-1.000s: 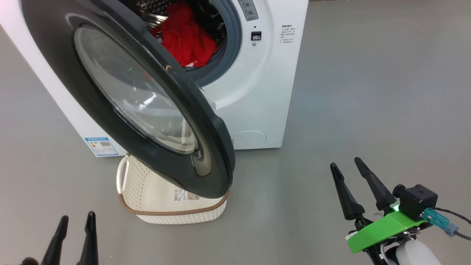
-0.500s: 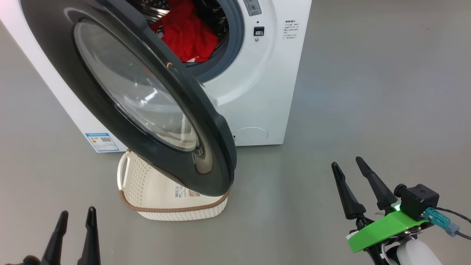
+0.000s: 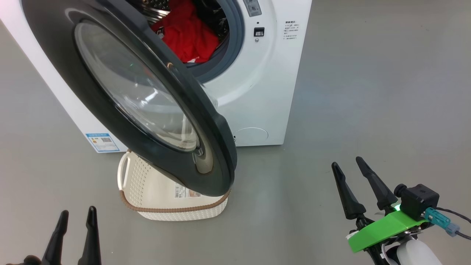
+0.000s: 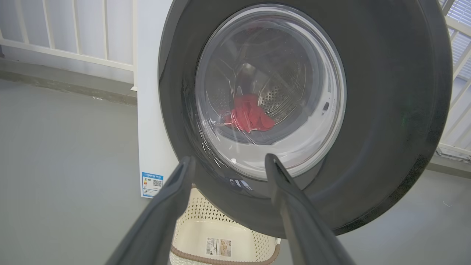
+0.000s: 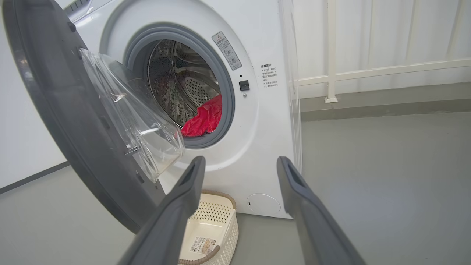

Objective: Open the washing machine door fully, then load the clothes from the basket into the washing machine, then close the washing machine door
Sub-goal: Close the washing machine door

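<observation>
Head view: we record no change but a camera shift; clothes (image 3: 187, 35) loaded at 12 o'clock, basket (image 3: 173, 211) empty, left hand (image 3: 78, 209) and right hand (image 3: 346, 162) spread, door (image 3: 55, 48) awaiting closure.

No wording is legible. The big white box-shaped front-loading washing machine (image 3: 265, 92) carries three markings:
- a blue-bordered label sticker (image 3: 102, 142) with a QR code, low at the left of its front;
- a grey warning sticker (image 5: 226, 50) with a triangle hazard sign, at the upper right of the drum opening;
- a block of small black print (image 3: 290, 30), right of the opening.

The small cream-white perforated plastic basket (image 3: 138, 180) has a white label sticker (image 4: 218, 246) with a barcode on its floor.
</observation>
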Controlling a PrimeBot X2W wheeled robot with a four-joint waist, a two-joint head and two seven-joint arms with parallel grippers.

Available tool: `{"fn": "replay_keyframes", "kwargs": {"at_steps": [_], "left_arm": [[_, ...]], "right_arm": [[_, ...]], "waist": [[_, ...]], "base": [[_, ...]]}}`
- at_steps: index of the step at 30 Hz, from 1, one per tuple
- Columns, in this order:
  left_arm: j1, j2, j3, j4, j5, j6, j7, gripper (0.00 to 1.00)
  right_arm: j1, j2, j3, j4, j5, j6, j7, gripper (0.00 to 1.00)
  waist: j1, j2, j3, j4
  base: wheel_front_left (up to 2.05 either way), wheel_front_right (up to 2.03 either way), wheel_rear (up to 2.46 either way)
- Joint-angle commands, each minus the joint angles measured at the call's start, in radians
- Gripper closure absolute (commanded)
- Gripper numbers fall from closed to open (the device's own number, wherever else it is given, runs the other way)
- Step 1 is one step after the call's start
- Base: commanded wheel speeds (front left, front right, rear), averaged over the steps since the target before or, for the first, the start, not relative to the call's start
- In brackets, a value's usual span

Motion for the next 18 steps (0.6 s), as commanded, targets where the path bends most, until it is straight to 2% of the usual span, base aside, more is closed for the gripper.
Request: {"fn": "replay_keyframes", "kwargs": {"at_steps": [1,18], "left_arm": [[-0.042,0.013,0.035,-0.028,0.008,-0.003,-0.012,0.00],[-0.042,0.009,0.035,-0.036,0.008,-0.003,-0.012,0.00]], "right_arm": [[-0.022,-0.004,0.019,-0.023,-0.006,0.002,-0.005,0.00],[-0.020,-0.003,0.017,-0.028,-0.008,0.002,-0.005,0.00]], "waist": [[0.0000,0.0000,0.001,0.001],[0.0000,0.0000,0.006,0.006]], "base": [[0.00,0.00,0.00],[0.00,0.00,0.00]]}}
